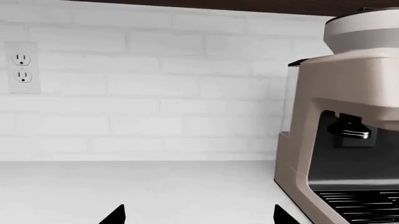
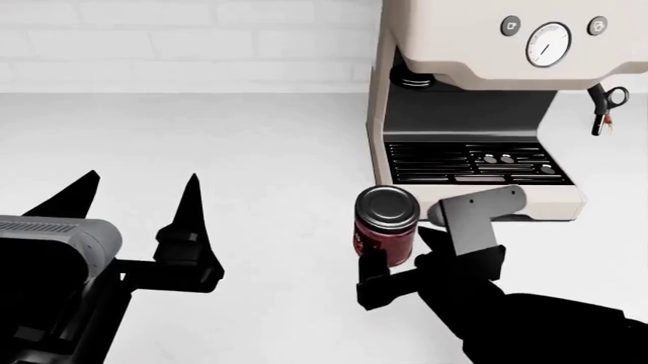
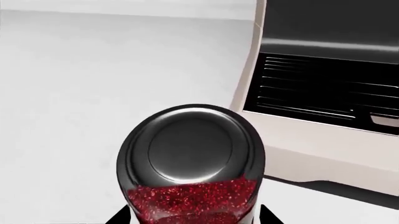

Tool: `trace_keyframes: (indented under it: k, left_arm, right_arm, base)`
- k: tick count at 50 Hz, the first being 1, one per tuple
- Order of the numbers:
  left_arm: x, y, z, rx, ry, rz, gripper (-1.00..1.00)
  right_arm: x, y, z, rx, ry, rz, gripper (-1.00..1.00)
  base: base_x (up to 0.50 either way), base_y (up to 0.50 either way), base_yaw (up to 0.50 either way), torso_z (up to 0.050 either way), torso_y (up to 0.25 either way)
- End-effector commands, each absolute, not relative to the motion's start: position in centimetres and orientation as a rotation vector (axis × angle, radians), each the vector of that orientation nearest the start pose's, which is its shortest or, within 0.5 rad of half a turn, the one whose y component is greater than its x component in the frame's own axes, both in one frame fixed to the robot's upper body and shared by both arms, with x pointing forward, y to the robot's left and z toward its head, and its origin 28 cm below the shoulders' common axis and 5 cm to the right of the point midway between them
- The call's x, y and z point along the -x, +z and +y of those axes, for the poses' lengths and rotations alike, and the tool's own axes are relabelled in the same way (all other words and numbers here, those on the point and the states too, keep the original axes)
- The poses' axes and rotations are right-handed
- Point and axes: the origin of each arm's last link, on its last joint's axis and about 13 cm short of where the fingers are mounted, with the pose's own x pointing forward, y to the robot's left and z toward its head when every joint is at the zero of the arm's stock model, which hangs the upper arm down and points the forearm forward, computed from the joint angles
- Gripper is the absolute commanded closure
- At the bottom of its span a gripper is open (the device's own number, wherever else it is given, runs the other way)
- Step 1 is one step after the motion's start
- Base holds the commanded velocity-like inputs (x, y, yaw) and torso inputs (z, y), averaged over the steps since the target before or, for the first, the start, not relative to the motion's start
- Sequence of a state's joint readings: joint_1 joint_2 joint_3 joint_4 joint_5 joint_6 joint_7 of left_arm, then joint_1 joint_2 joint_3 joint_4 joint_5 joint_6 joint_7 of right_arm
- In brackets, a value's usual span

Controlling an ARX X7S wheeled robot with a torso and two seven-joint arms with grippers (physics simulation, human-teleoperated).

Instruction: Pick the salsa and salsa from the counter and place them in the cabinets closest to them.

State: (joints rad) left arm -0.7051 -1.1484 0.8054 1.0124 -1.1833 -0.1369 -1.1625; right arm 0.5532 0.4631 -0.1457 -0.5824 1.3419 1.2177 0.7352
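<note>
1. Bench [image 2: 253, 136] surface runs bare and white from the espresso machine [image 2: 476, 98] out past the left end effector, back to the white brick wall [image 1: 156, 93]; none of its edges show in any view.
2. Wall outlet [image 1: 22, 67] sits on the brick well away from the espresso machine, with open bench between them, and a dark cabinet underside [image 1: 218, 4] runs above the brick.
3. Room is tight only beside the machine: the salsa jar [image 2: 386, 225] stands just in front of the near corner of its drip tray [image 2: 471, 163], close to the base but apart from it.
4. Left end effector [image 2: 136, 205] reaches forward over bare bench well to the side of the jar, away from the machine; its two pointed black fingers [image 2: 190, 205] stand wide apart with nothing between them.
5. Right end effector [image 2: 390, 265] comes in low from the near side of the jar, the wrist bracket [image 2: 476, 216] lying to the right of the jar.
6. Its fingers sit at the lower body of the jar; the right wrist view shows a black tip [image 3: 121, 217] on each side of the glass, so it looks clamped on the jar.
7. Salsa jar is upright on the bench, black metal lid [image 3: 190, 144] closed, dark red sauce [image 3: 193, 198] filling the glass up to the lid.
</note>
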Motion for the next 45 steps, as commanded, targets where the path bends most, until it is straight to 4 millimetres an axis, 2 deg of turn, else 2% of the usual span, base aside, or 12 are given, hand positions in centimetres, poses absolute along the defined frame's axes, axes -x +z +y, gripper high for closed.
trace_keyframes:
  k: [1,5,23,35,45]
  left_arm:
    - [-14.1,22.5,22.0,0.038,-0.086,-0.192,-1.0]
    - [-14.1,22.4,22.1,0.039,-0.085,-0.192,-1.0]
    - [-14.0,22.5,22.2,0.04,-0.075,-0.196,-1.0]
    - [-14.1,22.5,22.2,0.043,-0.078,-0.192,-1.0]
    - [-14.2,22.5,22.2,0.044,-0.085,-0.184,-1.0]
  right_arm:
    - [-21.6,18.3,-9.5,-0.002,0.351,0.334,1.0]
    - [-20.9,18.7,-9.5,0.012,0.36,0.318,1.0]
    - [-13.6,23.5,-11.0,0.021,0.464,0.236,1.0]
    - [-11.5,25.2,-11.4,0.008,0.511,0.196,1.0]
    - [-9.0,29.1,-11.4,0.022,0.577,0.167,1.0]
  base:
    - [0.0,0.0,0.01,0.0,0.0]
    - [0.0,0.0,0.01,0.0,0.0]
    - [0.0,0.0,0.0,0.0,0.0]
    - [0.0,0.0,0.0,0.0,0.0]
    - [0.0,0.0,0.0,0.0,0.0]
